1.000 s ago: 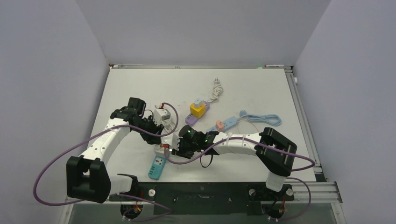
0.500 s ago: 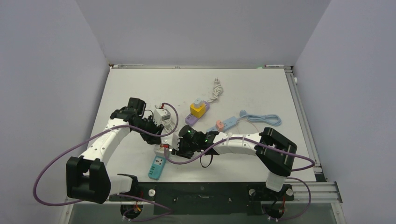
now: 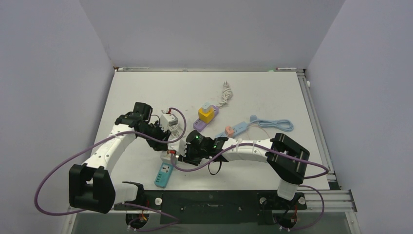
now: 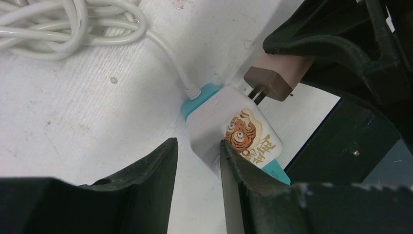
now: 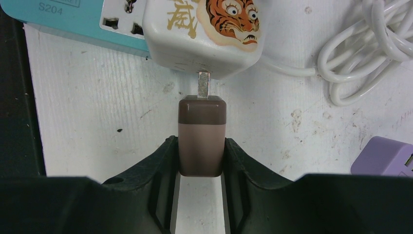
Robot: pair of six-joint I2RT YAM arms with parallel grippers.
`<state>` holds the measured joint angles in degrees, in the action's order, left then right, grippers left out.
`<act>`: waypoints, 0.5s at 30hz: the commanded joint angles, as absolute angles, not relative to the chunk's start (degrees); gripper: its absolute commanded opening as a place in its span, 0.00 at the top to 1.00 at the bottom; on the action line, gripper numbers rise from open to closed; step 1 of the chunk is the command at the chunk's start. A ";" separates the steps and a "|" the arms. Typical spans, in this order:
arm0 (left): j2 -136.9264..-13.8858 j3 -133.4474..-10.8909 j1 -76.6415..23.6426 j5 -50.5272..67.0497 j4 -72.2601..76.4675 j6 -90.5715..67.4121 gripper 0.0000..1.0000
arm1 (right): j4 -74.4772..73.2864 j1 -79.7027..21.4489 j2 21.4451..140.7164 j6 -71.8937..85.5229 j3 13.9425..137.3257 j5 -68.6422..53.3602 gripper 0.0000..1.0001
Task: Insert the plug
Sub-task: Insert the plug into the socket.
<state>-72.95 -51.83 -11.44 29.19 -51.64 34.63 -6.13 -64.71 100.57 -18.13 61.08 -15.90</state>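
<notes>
My right gripper (image 5: 200, 141) is shut on a brown plug (image 5: 201, 117). The plug's metal prong touches the side of a white cube adapter with a tiger picture (image 5: 204, 34). The adapter sits on the end of a teal power strip (image 5: 73, 14). My left gripper (image 4: 198, 144) is open just beside the same adapter (image 4: 229, 131). Its right finger (image 4: 238, 180) rests at the adapter's edge, and its left finger is held apart above the table. In the top view both grippers meet over the adapter (image 3: 170, 155), above the teal strip (image 3: 164, 175).
A coiled white cable (image 4: 63, 24) runs from the teal strip. A yellow cube on a purple strip (image 3: 205, 114), a pink and blue strip with its cord (image 3: 233, 129), a loose white cord (image 3: 225, 95) and a small white block (image 3: 169, 119) lie farther back.
</notes>
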 commanded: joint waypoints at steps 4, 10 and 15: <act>-75.06 -48.05 -11.95 22.30 -51.68 36.56 0.67 | -2.56 -65.21 99.85 -17.23 64.93 -16.79 0.95; -75.15 -48.08 -12.33 22.67 -51.89 36.29 0.69 | -2.50 -65.30 100.90 -16.26 66.14 -17.31 0.95; -75.24 -47.73 -12.51 22.85 -52.16 36.30 0.74 | -2.13 -65.59 101.75 -13.78 66.68 -17.53 0.95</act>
<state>-72.79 -51.72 -11.90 29.43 -51.83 34.15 -8.34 -64.75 101.23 -16.10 62.94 -15.97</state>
